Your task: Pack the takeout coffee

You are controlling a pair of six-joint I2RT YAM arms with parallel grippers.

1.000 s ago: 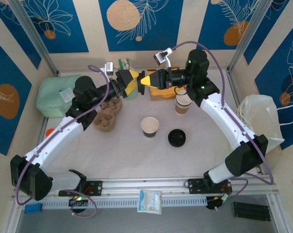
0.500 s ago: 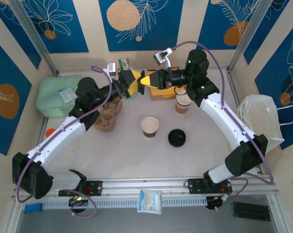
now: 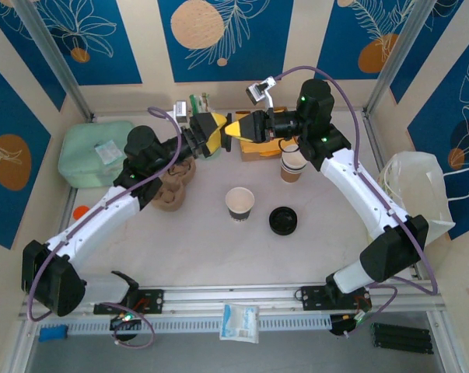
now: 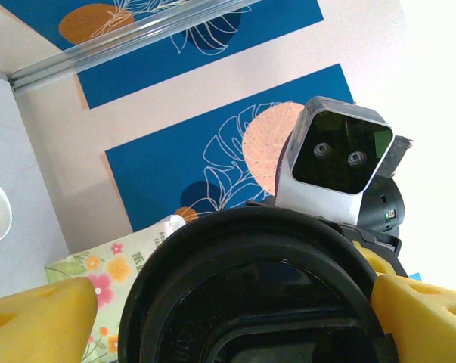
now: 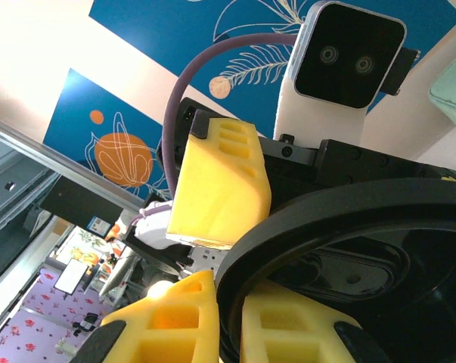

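A single takeout coffee cup, white above and brown below, stands upright and uncovered at mid table. A stack of nested cups stands under the right arm. Both grippers meet high at the back centre. My left gripper is shut on a black lid held across its width between the yellow fingers. My right gripper pinches the same black lid by its rim, one finger on each side.
A brown pulp cup carrier lies left of centre, under the left arm. Black lids are stacked right of the single cup. A green bag sits at far left, a brown box at the back, a plastic bag at right.
My left gripper has moved slightly right, closing the gap to the right gripper's tips. The right arm and the cups have not moved.
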